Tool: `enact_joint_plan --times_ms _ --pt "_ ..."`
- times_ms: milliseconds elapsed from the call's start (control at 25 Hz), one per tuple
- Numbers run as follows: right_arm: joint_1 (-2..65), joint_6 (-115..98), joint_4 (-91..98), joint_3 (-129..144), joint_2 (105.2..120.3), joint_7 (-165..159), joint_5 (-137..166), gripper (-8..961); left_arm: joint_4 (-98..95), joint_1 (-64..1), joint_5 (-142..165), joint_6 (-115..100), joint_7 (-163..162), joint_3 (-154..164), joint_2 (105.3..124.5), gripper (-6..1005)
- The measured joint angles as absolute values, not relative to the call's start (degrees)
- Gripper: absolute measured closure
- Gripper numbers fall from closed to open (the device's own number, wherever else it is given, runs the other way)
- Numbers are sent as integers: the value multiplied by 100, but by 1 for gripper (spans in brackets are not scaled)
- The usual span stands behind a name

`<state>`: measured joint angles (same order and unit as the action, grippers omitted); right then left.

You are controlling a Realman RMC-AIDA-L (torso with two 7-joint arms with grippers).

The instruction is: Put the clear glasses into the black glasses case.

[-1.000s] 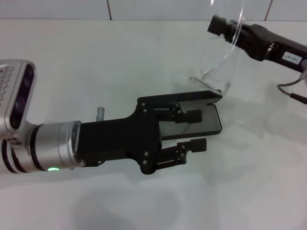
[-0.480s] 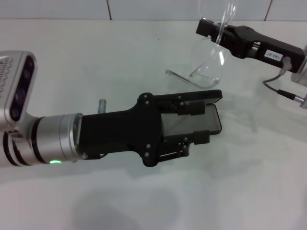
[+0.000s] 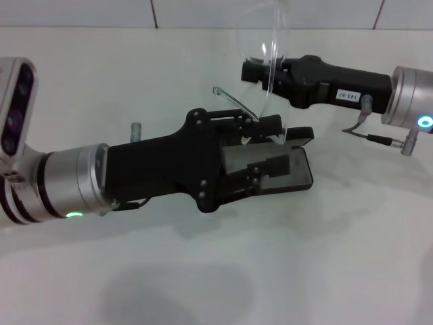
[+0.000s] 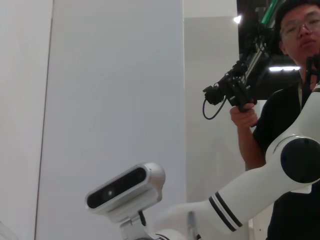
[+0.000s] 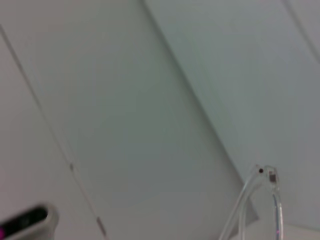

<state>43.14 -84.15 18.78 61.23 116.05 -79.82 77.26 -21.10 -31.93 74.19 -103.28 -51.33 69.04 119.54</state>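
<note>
The black glasses case [image 3: 300, 174] lies open on the white table, its lid [image 3: 302, 134] standing up along the far side. My left gripper [image 3: 269, 145] reaches in from the left and hovers over the case, open, one finger [image 3: 269, 124] by the lid and the other [image 3: 270, 165] over the grey lining. The clear glasses [image 3: 271, 61] hang just above and behind the case, with one clear arm [image 3: 233, 99] pointing left. My right gripper [image 3: 254, 70] comes in from the right and is shut on them. A clear arm of the glasses [image 5: 248, 202] also shows in the right wrist view.
A small grey post [image 3: 136, 128] sticks out from the far side of my left arm. The tiled wall [image 3: 203, 12] runs along the table's far edge. The left wrist view shows a person [image 4: 280, 100] holding a camera rig beyond the table.
My right gripper has carried the clear glasses to the left and lower, close over the case. My left gripper has shifted farther from me, over the open case.
</note>
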Motion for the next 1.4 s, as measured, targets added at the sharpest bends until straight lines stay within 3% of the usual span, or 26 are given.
enact_joint_plan --times_ms 1400 --pt "4133 -9001 2751 7096 11524 -8024 8442 845 -2118 -3267 7418 -10225 -5141 6750 11962 465"
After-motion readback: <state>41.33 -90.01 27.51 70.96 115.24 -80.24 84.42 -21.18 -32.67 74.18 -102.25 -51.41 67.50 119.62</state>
